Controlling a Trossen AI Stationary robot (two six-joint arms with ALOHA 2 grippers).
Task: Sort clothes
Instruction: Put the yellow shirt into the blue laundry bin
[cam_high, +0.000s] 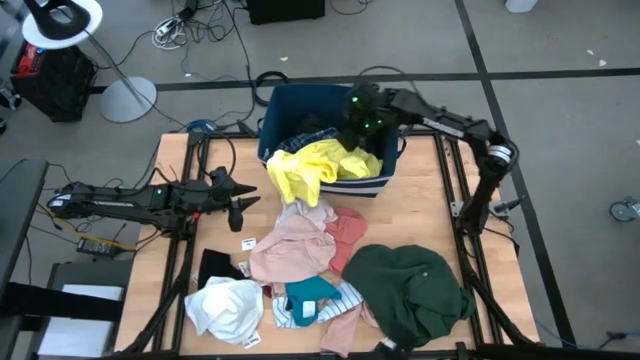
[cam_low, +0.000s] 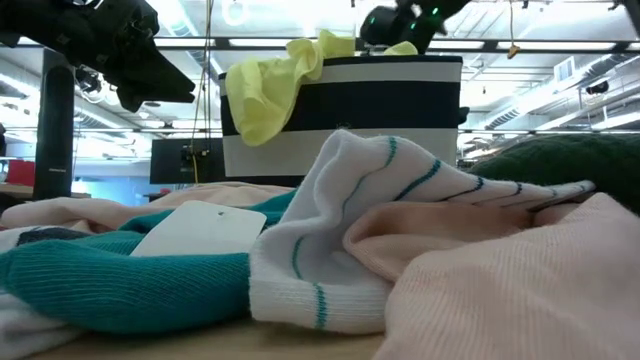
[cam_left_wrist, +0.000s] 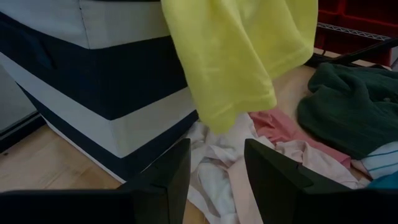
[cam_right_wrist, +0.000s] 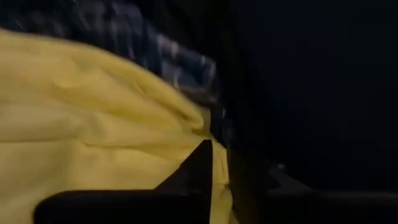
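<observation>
A bright yellow garment (cam_high: 312, 168) lies partly inside the dark blue, white-striped bin (cam_high: 388, 178) and hangs over its near rim, down the outer wall (cam_left_wrist: 242, 56). A blue plaid garment (cam_right_wrist: 155, 50) lies in the bin behind it. My right gripper (cam_high: 362, 122) hovers over the bin, pointing down at the yellow cloth (cam_right_wrist: 93, 124), its fingers a little apart (cam_right_wrist: 239, 158). My left gripper (cam_high: 240, 208) waits open at the table's left, facing the bin. Pink (cam_high: 295, 245), dark green (cam_high: 415, 290), white (cam_high: 225, 305), teal (cam_high: 312, 292) and striped (cam_high: 345, 298) clothes lie heaped on the table's near half. My right gripper stands just over the yellow garment's part inside the bin (cam_right_wrist: 186, 134), fingers coming from above on a slant. I cannot tell whether they touch the cloth. The garment lies slack on the bin's contents and rim, not lifted.
A black garment (cam_high: 218, 265) and a paper tag (cam_high: 247, 243) lie near the left of the heap. Bare wood shows at the table's left (cam_high: 175, 170) and right of the bin (cam_high: 425, 190). The metal frame posts (cam_high: 465, 215) stand along both sides.
</observation>
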